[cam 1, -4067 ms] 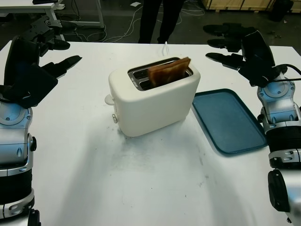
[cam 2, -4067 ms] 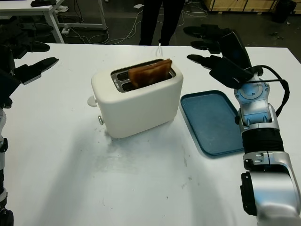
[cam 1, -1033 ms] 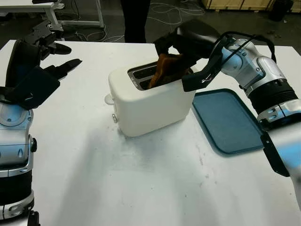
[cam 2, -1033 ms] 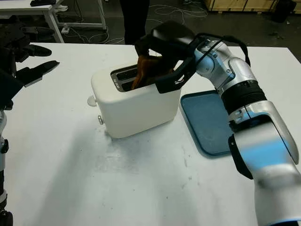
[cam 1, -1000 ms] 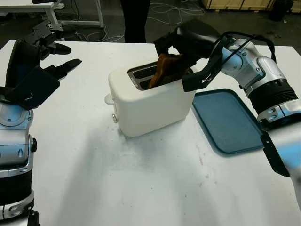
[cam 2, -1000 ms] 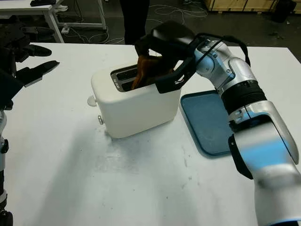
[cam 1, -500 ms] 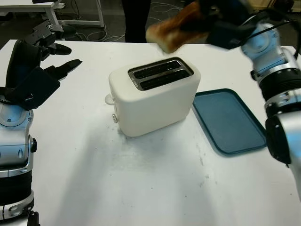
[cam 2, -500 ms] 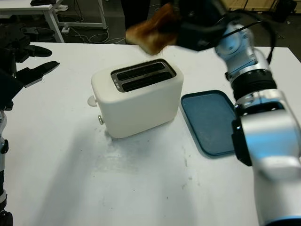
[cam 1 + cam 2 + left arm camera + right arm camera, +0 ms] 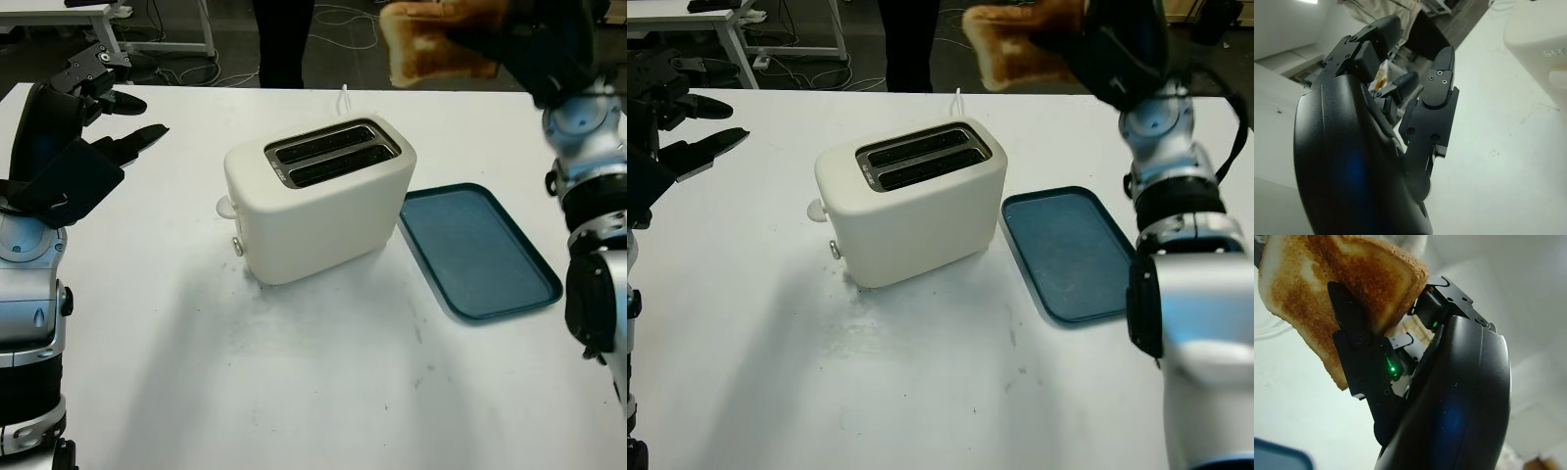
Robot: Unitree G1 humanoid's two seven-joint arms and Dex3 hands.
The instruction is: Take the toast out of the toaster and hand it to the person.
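Toast (image 9: 438,41) now rides high above the white surface (image 9: 294,392), pinched between the fingers of the right robot hand (image 9: 1117,44), having cleared the white toaster (image 9: 318,196), whose two slots now sit empty. With extraction done, what remains is the handover to the person (image 9: 284,39) standing beyond the far edge. Open and idle, the left robot hand (image 9: 69,137) hovers at the left side.
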